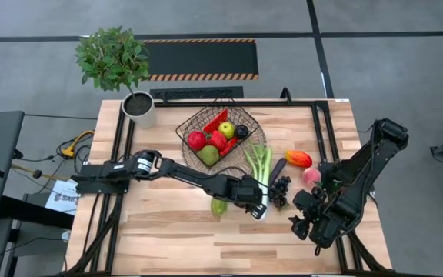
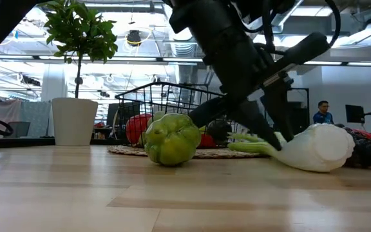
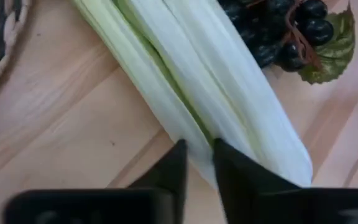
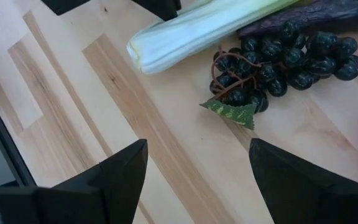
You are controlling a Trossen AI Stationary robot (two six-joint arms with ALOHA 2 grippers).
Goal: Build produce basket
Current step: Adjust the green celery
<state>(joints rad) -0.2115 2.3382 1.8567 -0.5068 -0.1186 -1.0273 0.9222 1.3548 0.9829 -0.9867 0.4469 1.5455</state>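
1. Left gripper (image 3: 197, 163) is down at the white end of the leek (image 3: 210, 93), its fingers nearly together, pinching the stalk's edge.
2. Leek lies on the table (image 1: 168, 231), just beside the grapes (image 4: 284, 62).
3. Basket (image 1: 194, 123) holds apples and peppers, on a wicker tray.
4. Right gripper (image 4: 197, 168) hovers spread wide, near the grapes.

We see a potted plant (image 1: 121, 69) at the far left corner of the wooden desk (image 1: 168, 231), a round woven tray (image 1: 257, 140) mid-desk, and a person (image 2: 323, 112) in the room behind.
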